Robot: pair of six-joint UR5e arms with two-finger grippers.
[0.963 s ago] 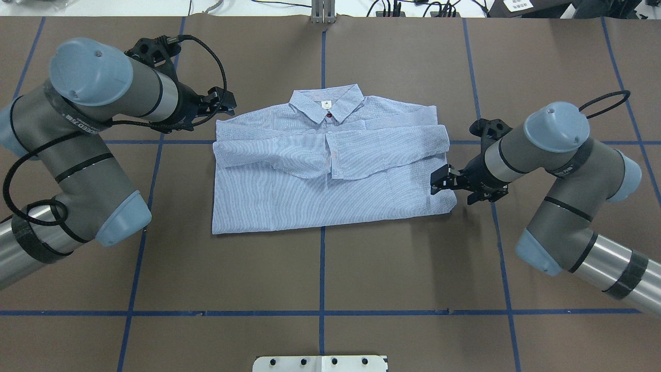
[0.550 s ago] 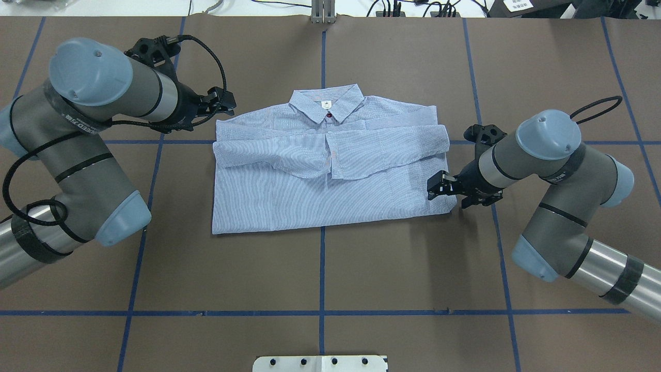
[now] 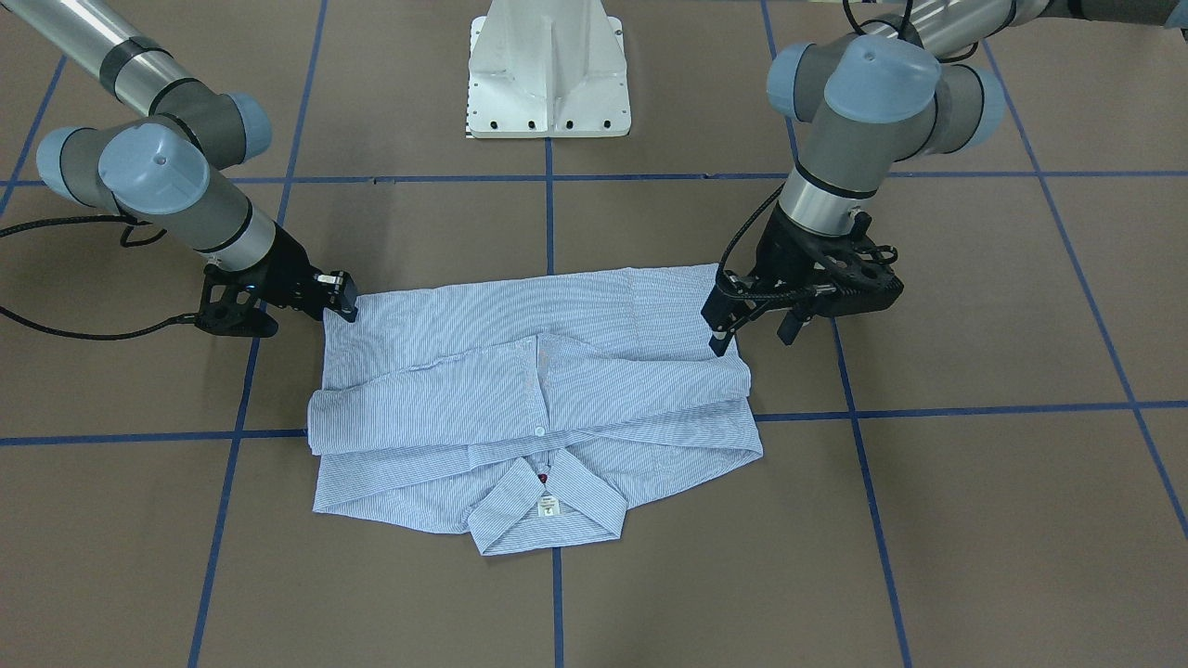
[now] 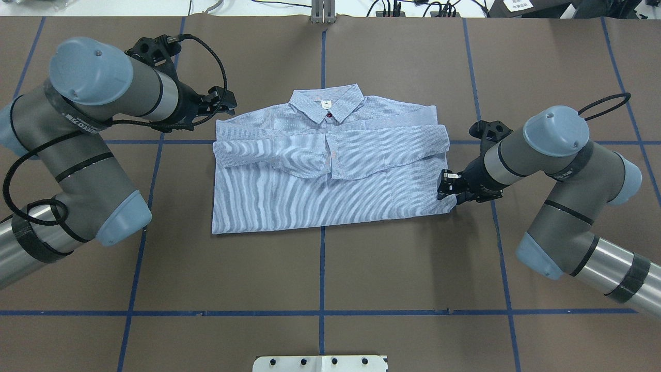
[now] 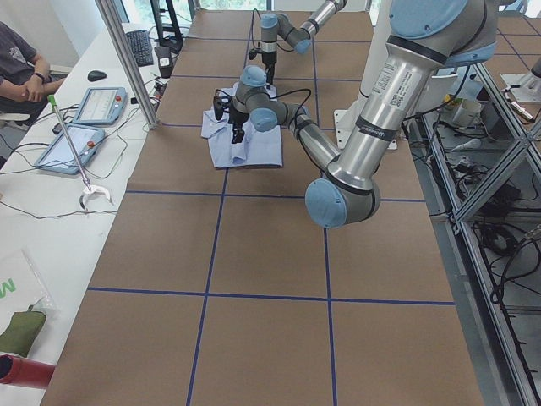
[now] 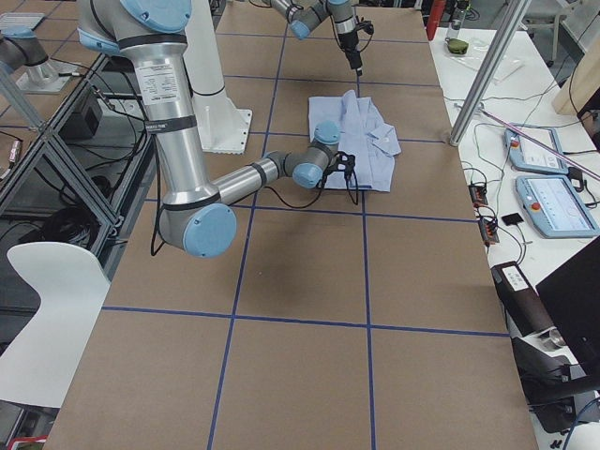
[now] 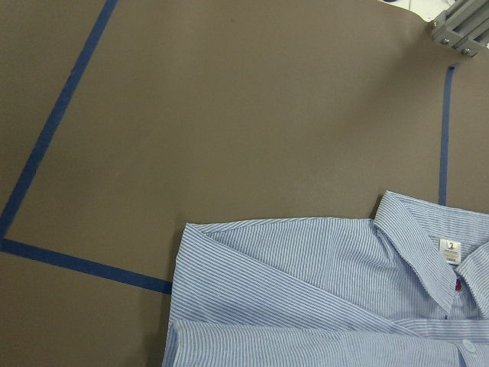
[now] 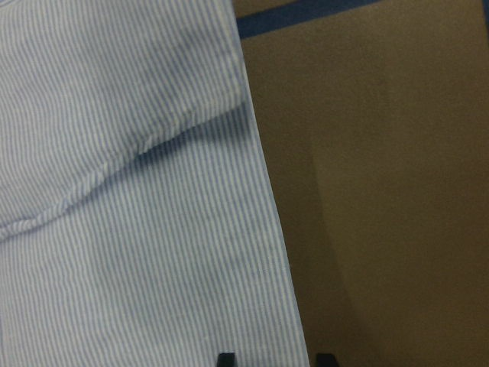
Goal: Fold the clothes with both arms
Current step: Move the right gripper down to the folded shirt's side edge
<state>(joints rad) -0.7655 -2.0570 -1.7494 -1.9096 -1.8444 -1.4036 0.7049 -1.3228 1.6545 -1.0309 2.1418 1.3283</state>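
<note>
The light blue striped shirt (image 4: 330, 175) lies flat on the brown table with its collar away from the robot and both sleeves folded across the chest (image 3: 529, 390). My left gripper (image 4: 224, 101) hangs open above the table just outside the shirt's left shoulder corner (image 7: 229, 252), its fingers (image 3: 719, 329) spread wide and holding nothing. My right gripper (image 4: 445, 190) is low at the shirt's right side edge near the hem (image 3: 345, 301). Its two fingertips (image 8: 225, 358) stand apart, one over the cloth and one over bare table, with the shirt's edge (image 8: 267, 229) between them.
The white pedestal base (image 3: 548, 74) stands behind the shirt on the robot's side. Blue tape lines (image 4: 323, 268) cross the brown table. Tablets (image 5: 80, 127) and a seated person (image 5: 17, 68) are at a side table beyond a metal post (image 5: 127, 59).
My right gripper moved slightly left over the shirt's edge, then back right and down to the edge, its fingers now looking closer together. The left arm and the shirt have not moved.
</note>
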